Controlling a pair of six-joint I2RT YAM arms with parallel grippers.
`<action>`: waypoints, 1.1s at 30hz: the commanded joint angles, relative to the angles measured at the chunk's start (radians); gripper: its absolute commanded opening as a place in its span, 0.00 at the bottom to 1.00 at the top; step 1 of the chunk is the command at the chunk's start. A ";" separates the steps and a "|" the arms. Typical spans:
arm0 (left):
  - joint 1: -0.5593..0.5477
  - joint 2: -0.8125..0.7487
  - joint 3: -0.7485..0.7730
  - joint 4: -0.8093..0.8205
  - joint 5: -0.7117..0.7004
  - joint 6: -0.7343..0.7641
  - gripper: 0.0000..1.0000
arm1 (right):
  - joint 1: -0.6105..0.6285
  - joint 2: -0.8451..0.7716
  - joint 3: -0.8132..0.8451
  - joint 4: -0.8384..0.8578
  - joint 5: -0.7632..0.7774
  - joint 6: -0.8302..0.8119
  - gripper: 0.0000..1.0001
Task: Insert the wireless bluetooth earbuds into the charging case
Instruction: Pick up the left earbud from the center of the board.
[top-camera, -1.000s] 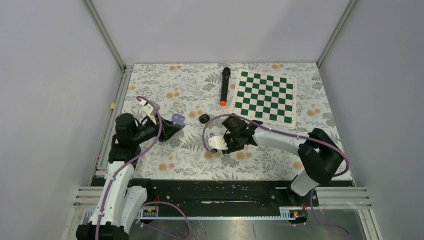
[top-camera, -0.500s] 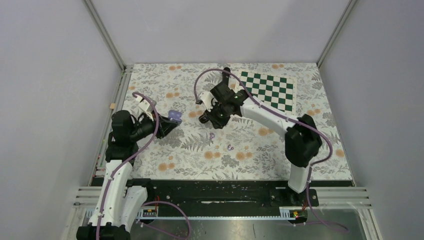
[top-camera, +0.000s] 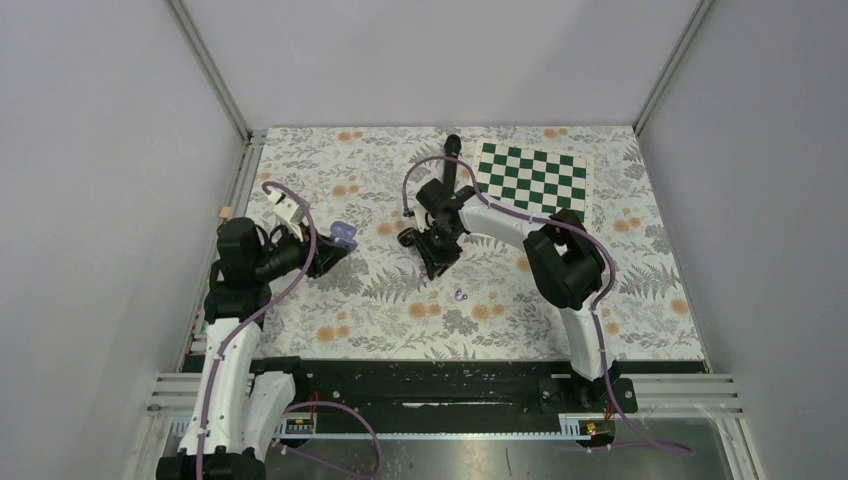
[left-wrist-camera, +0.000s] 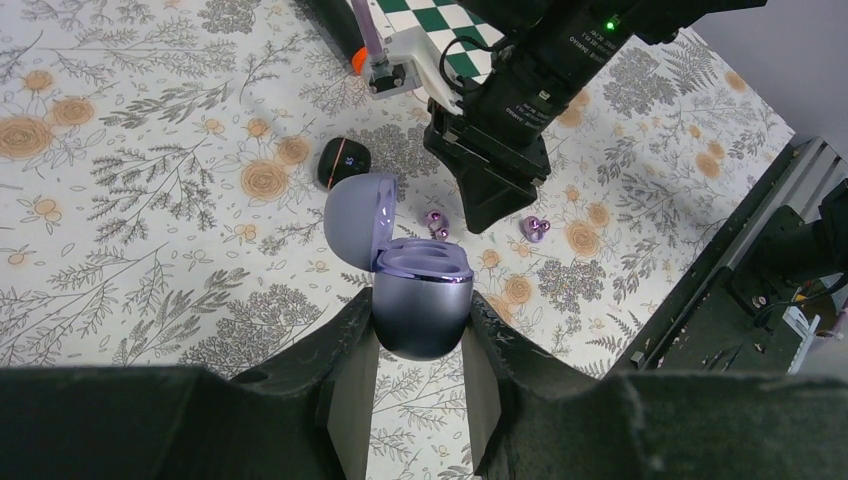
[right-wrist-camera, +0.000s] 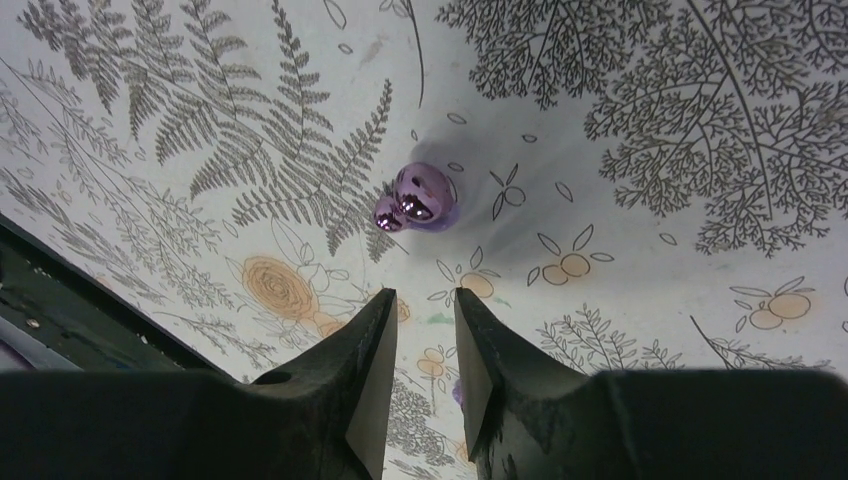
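Observation:
My left gripper (left-wrist-camera: 420, 345) is shut on the base of an open lilac charging case (left-wrist-camera: 420, 300), lid up, held over the mat at the left (top-camera: 343, 235). Two lilac earbuds lie on the mat: one (left-wrist-camera: 436, 222) just beyond the case, one (left-wrist-camera: 535, 228) further right. My right gripper (right-wrist-camera: 425, 295) points down at the mat, its fingers a narrow gap apart and empty. One earbud (right-wrist-camera: 420, 198) lies just ahead of its fingertips. The other earbud (top-camera: 459, 296) lies apart, nearer the front. The right gripper (top-camera: 437, 260) stands beside a small black case (top-camera: 407, 238).
A green-and-white chessboard (top-camera: 530, 190) lies at the back right. A black microphone (top-camera: 451, 150) with an orange end (left-wrist-camera: 358, 60) lies behind the right wrist. The black case (left-wrist-camera: 343, 163) sits left of the right gripper. Grey walls enclose the floral mat.
My right arm has turned its wrist near the middle of the mat and now points down over one earbud. My left gripper has drifted slightly left, still holding the case.

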 joint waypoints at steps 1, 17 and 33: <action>0.013 0.011 0.040 0.023 -0.003 0.002 0.00 | 0.002 0.033 0.064 0.019 -0.011 0.088 0.36; 0.031 0.016 0.034 0.056 0.004 -0.037 0.00 | 0.004 0.119 0.125 0.043 0.112 0.112 0.34; 0.042 0.029 0.005 0.140 0.004 -0.078 0.00 | 0.135 0.136 0.140 0.057 0.337 -0.024 0.28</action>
